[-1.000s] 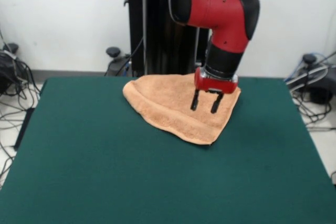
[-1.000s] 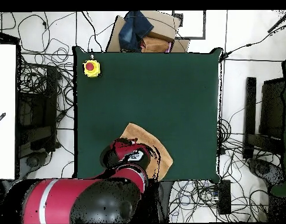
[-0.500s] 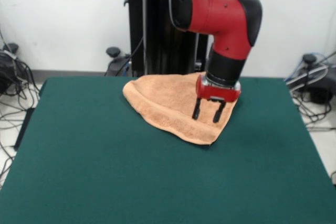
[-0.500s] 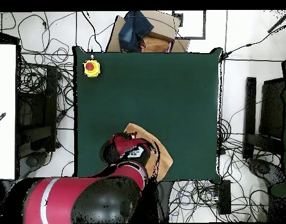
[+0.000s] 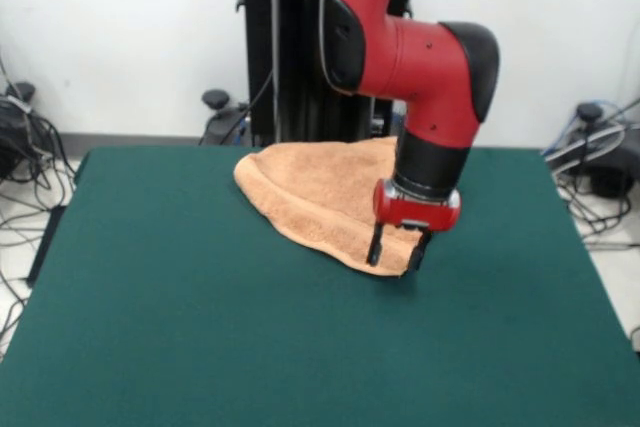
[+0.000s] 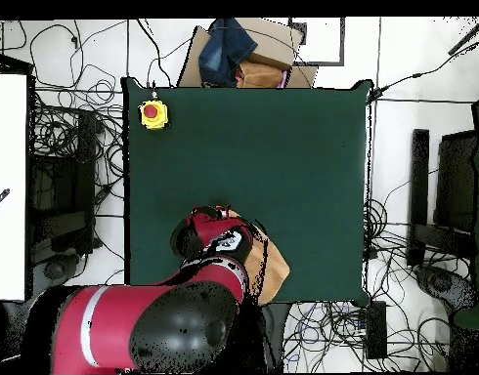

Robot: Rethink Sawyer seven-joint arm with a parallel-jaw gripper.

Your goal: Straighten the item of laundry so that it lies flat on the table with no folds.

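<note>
Lowered since a second ago, gripper (image 5: 397, 253) hangs open, empty, over folded towel's (image 5: 320, 192) tip.

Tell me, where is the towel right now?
In the front view the towel lies folded on the table's far middle, and the open gripper hangs at its nearest corner.

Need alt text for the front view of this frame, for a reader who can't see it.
A red and black robot arm reaches down with its open gripper at the pointed near corner of a folded orange-tan towel. The towel lies bunched toward the far edge of a dark green table, not spread flat.
</note>
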